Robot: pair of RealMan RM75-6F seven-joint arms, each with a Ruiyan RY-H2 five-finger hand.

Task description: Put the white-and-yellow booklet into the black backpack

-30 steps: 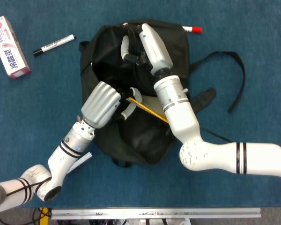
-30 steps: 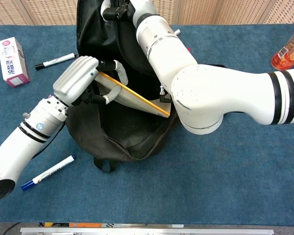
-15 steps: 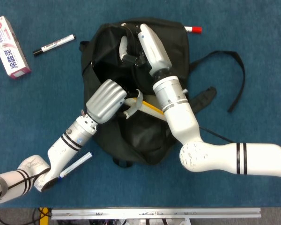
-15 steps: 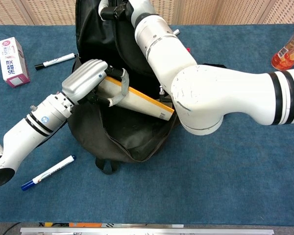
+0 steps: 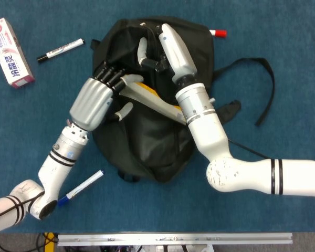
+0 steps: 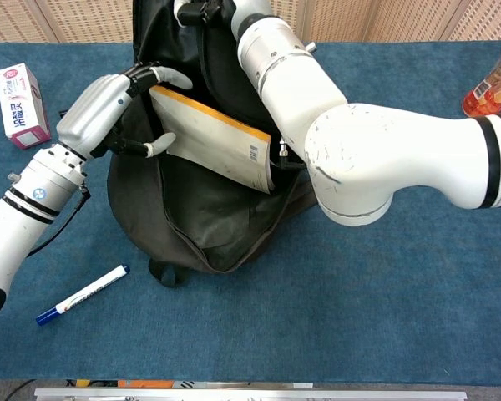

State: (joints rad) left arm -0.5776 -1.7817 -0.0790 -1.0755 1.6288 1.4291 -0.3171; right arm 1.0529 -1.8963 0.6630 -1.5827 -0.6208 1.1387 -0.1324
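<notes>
We record the white-and-yellow booklet (image 6: 213,138) at upper centre of the chest view, tilted in the mouth of the black backpack (image 6: 200,225), its left edge released, between the open thumb and fingers of the left hand (image 6: 108,104). Our right hand (image 5: 157,50) grips the backpack's upper rim, fingers curled on fabric. Blue marker (image 6: 79,294) lies lower left.

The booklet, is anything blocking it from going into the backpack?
Nothing visible blocks it. The left hand has let go of the booklet at the backpack's open mouth, while the right hand holds the upper edge of the opening up. The booklet's far end is visible beside the right arm.
</notes>
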